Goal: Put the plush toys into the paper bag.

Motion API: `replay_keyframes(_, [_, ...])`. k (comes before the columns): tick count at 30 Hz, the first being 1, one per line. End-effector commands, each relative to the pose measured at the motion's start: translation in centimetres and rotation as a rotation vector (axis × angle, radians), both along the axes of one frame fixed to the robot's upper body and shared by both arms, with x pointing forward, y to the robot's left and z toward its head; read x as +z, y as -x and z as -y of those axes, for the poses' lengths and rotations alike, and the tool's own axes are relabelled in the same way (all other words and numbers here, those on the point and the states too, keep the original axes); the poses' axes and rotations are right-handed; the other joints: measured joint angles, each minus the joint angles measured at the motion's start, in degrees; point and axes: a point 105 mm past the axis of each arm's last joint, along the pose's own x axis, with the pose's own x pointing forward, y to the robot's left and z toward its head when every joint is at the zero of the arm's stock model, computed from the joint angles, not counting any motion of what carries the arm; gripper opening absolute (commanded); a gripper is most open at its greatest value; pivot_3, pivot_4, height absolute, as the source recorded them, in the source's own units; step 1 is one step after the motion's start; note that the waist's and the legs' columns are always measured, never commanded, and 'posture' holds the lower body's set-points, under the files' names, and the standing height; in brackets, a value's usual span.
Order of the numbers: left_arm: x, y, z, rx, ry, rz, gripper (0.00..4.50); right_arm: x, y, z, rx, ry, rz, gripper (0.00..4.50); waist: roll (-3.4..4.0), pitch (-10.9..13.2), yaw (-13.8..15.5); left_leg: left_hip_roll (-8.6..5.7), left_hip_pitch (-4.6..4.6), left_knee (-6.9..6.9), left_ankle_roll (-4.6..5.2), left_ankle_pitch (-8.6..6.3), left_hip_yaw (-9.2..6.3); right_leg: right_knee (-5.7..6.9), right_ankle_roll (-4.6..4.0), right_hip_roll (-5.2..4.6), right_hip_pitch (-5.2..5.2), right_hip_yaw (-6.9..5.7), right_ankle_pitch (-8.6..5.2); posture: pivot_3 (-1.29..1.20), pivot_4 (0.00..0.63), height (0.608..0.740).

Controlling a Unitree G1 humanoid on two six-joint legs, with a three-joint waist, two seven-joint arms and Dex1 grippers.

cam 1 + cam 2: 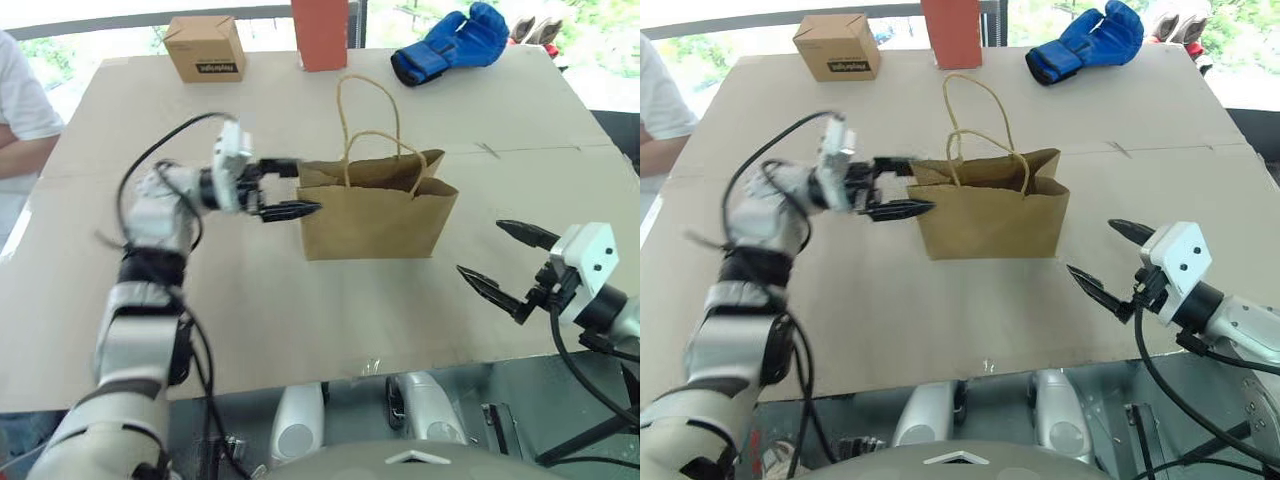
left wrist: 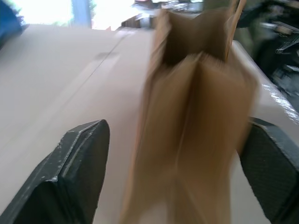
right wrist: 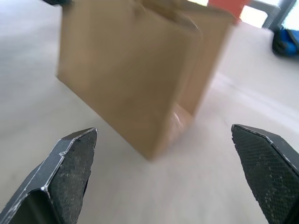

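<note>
Centrally on the cardboard-covered table (image 1: 300, 330), the paper bag (image 1: 378, 215) stands upright, mouth open, both loop handles raised. Left gripper (image 1: 285, 190) is level at the bag's left edge; its fingers are spread wide on either side of the bag's narrow side, one near the rim, one lower, and contact cannot be confirmed. Right gripper (image 1: 505, 258) sits well apart to the bag's right, jaws fully spread, holding nothing. No toy is visible outside the bag.
</note>
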Motion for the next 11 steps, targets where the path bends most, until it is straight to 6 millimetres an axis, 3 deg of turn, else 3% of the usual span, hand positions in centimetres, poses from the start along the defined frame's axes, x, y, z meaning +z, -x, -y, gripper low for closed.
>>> replay_keyframes(1, [1.4,2.3,-1.4,0.11,0.035,-0.001,4.46,1.0,0.2,1.4,0.002,0.014,0.048,4.5,0.0,0.0,0.0,0.0,0.04,0.0,0.0,0.0,0.0,0.0,0.01,0.0,0.03,0.0,-0.01,0.0,0.15,0.714])
replay_keyframes(11, [-2.7,10.8,-4.6,0.334,-0.032,-0.143,4.46,-0.3,1.1,4.6,-0.038,0.062,-0.035,4.5,0.04,-0.1,1.0,-0.02,0.26,-0.02,-0.03,-0.04,0.4,-0.1,0.02,-0.48,0.11,-0.03,-0.03,0.0,0.15,0.714])
